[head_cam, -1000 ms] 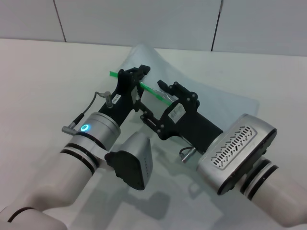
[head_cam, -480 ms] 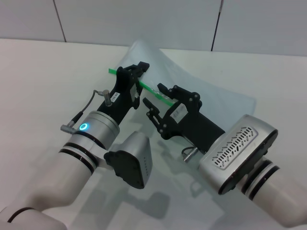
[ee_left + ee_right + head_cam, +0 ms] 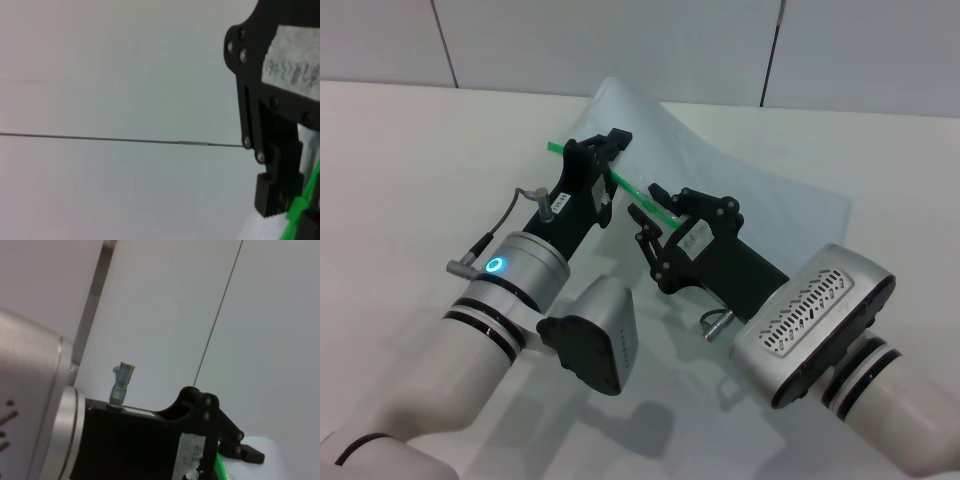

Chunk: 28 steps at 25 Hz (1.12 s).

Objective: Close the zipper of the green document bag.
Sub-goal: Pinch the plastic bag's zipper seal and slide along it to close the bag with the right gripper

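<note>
The green document bag (image 3: 740, 180) is a translucent pale pouch lying on the white table, its near long edge lifted. The zipper (image 3: 632, 188) is a thin bright green strip along that edge, also seen in the left wrist view as the zipper (image 3: 300, 210). My left gripper (image 3: 603, 165) is shut on the zipper near its left end. Just to its right, my right gripper (image 3: 648, 211) is open, one finger on each side of the strip. I cannot make out the slider in the head view.
The white table (image 3: 400, 150) runs back to a panelled wall (image 3: 620, 40). Both arms crowd the middle of the table, close together. In the right wrist view the left arm's black gripper body (image 3: 150, 440) fills the near space.
The right gripper's fingers have drawn closer together around the green strip and shifted slightly along it. The left gripper holds its place on the zipper.
</note>
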{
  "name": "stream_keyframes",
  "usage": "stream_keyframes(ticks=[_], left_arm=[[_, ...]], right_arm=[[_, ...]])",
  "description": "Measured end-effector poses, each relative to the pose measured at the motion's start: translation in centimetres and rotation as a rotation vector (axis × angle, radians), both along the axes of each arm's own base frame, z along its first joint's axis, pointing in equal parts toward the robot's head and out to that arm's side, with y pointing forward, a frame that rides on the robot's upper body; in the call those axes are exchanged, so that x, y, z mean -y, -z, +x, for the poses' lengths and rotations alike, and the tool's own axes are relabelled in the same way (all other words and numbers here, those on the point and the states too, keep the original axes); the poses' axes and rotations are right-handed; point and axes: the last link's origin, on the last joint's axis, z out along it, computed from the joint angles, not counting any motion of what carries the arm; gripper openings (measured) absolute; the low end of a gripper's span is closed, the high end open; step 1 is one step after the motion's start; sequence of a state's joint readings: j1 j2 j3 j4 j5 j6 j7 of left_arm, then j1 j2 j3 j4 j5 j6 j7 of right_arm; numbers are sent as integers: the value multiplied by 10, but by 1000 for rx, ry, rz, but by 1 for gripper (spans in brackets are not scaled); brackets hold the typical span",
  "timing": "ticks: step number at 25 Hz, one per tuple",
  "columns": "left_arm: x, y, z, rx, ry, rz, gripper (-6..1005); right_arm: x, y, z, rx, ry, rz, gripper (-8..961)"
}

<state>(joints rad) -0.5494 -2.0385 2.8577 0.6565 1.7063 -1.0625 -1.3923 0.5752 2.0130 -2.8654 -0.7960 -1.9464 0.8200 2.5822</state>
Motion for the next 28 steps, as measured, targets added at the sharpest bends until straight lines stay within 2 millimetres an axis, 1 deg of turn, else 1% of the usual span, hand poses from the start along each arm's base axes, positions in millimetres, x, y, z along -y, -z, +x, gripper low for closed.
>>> stream_keyframes(ticks=[7, 13, 23, 28], left_arm=[[1, 0, 0, -4, 8, -2, 55], [1, 0, 0, -5, 8, -2, 55], [1, 0, 0, -6, 9, -2, 55], [1, 0, 1, -9, 15, -4, 55]], right_arm=[[0, -2, 0, -9, -5, 14, 229], [0, -2, 0, -11, -5, 15, 217], [-1, -2, 2, -5, -4, 18, 138], [-1, -2, 2, -4, -3, 19, 120]])
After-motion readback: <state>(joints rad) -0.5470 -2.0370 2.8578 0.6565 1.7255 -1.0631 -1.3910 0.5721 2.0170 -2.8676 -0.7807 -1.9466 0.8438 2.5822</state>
